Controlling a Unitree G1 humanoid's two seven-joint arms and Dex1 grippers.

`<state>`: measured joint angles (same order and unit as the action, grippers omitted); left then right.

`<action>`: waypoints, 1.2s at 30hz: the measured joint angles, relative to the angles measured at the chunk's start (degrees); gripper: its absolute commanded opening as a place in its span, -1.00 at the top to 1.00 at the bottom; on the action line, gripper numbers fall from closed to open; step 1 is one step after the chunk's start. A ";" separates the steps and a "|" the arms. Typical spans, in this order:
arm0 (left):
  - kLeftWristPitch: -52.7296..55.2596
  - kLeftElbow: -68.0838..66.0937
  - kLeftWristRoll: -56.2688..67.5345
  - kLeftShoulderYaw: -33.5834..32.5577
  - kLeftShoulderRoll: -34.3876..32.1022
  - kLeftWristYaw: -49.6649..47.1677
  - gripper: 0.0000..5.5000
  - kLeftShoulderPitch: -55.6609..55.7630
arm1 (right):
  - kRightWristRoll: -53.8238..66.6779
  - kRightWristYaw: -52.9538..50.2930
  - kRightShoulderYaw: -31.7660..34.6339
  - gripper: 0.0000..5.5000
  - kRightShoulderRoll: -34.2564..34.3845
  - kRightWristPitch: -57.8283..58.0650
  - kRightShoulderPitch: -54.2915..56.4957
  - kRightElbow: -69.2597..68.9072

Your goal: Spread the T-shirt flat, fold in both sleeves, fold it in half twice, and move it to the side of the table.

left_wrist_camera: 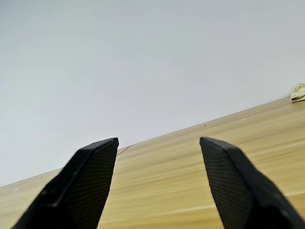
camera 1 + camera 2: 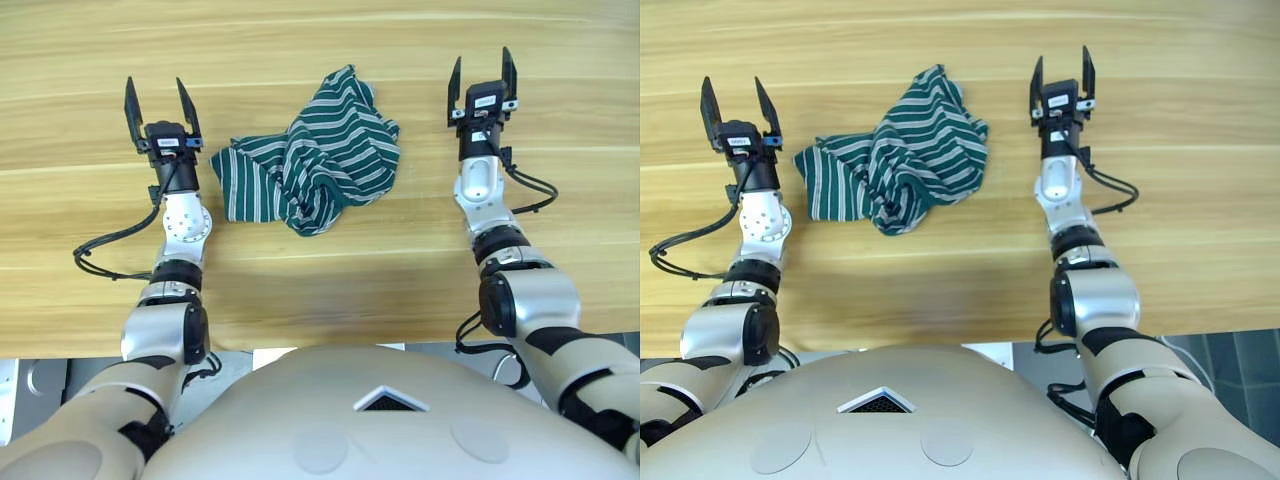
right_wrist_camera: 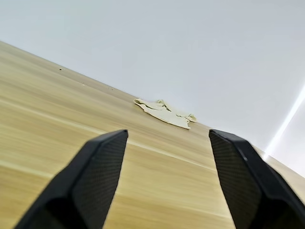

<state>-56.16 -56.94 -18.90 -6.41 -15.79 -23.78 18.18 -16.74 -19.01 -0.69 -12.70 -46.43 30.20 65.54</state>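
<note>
The left pincer [image 2: 155, 88] stands with its two black fingers wide apart, holding nothing, tips pointing toward the far side of the table [image 2: 330, 40]. It hovers low over bare wood on the left. In the left wrist view both fingers [image 1: 83, 186] show as dark wedges with a broad gap of wood grain between them.

The right pincer [image 2: 482, 58] is likewise spread apart and holds nothing. It points the same way, on the right, and reaches a little farther across the table than the left one. In the right wrist view its fingers [image 3: 88, 186] frame a strip of table.

Between the two pincers lies the T-shirt [image 2: 320, 165], dark green with thin white stripes. It is bunched in a crumpled heap, neither spread flat nor folded. A flatter flap reaches out to the left and ends just beside the left wrist, without touching the fingers. One peak of cloth juts toward the far side, and a rounded fold sags toward the near side. The heap sits nearer the left pincer than the right, with a clear band of wood between it and the right arm.

Farther out, a small pale crumpled scrap [image 3: 164, 112] rests on the table near its far edge, where a plain light wall [image 3: 190, 43] rises behind.
</note>
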 measured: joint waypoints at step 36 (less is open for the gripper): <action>-0.08 -0.62 2.58 2.45 -0.66 -0.65 -0.28 0.14 | -0.26 -1.03 -1.12 -0.15 -0.11 -0.44 0.00 0.08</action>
<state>-56.24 -57.56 -16.33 -3.97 -16.45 -24.43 18.32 -16.99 -20.04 -1.81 -12.81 -46.88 30.20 65.62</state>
